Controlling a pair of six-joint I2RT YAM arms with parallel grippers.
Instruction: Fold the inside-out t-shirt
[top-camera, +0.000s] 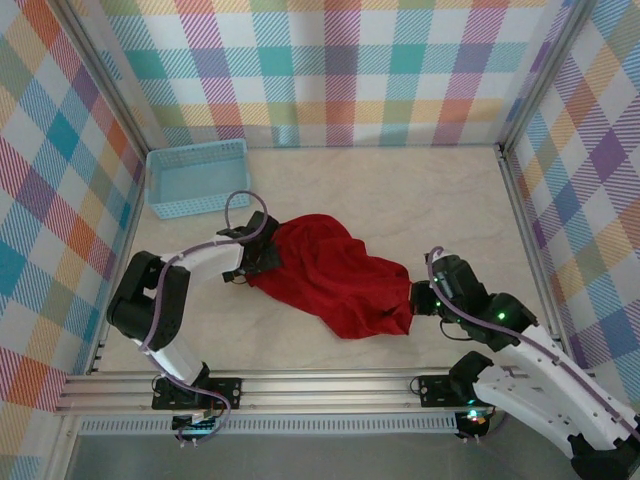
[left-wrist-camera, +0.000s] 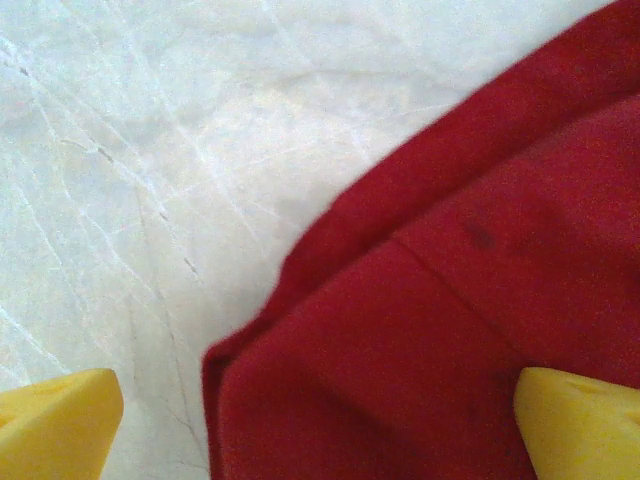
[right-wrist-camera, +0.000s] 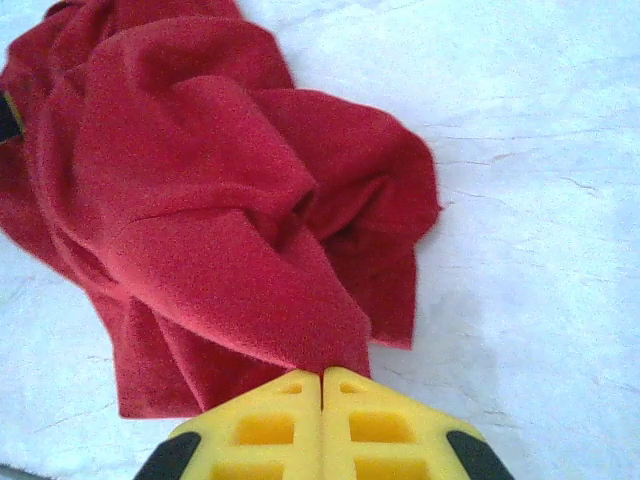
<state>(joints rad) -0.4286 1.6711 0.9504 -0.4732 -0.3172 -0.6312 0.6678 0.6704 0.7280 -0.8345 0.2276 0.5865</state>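
Red soft-cloth short-sleeved t-shirt (top-camera: 335, 280) lies crumpled mid-way across pale marble-look tabletop (top-camera: 420, 190), between both arms. At its left edge the left gripper (top-camera: 262, 258) gapes wide, holding nothing. At its right end the right gripper (right-wrist-camera: 322, 385) pinches the cloth, fingers pressed together.

Bright even light, soft wrist-view blur

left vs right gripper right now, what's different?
The left gripper stands wide open; the right gripper is shut. The left holds nothing and straddles the t-shirt edge over the table; the right pinches a fold of it. The left is at the shirt's left end, the right at its right end. Both have yellow fingers.
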